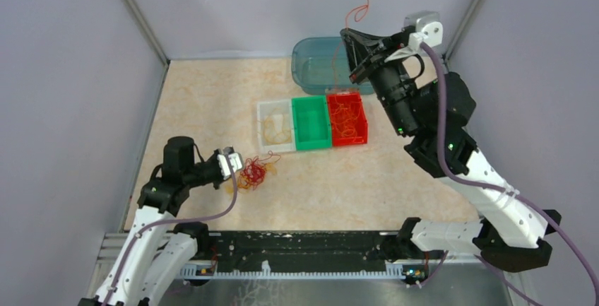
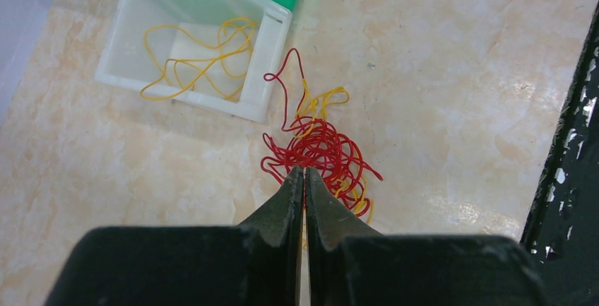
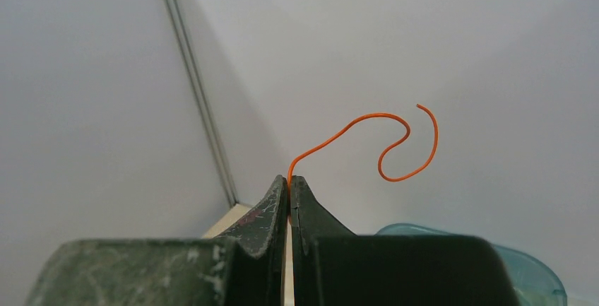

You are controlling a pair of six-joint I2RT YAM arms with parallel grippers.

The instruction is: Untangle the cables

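Note:
The cables [image 2: 321,147] lie as a small clump of red wires with some yellow strands on the table, just in front of the white bin. My left gripper [image 2: 304,172] is low over the clump's near edge, shut on nothing. From above, the same clump [image 1: 252,173] sits right at the left gripper [image 1: 239,167]. My right gripper [image 1: 345,33] is raised high over the back of the table. It is shut on a single orange cable [image 3: 381,114], which curls up free past the fingertips [image 3: 289,179]; that cable [image 1: 361,12] also shows from above.
A white bin [image 1: 263,119] with yellow wires [image 2: 205,59], a green bin [image 1: 311,122] and a red bin [image 1: 360,119] holding red-orange wires stand in a row mid-table. A clear teal tub [image 1: 311,62] is behind them. Side walls and a black front rail [image 2: 565,179] bound the table.

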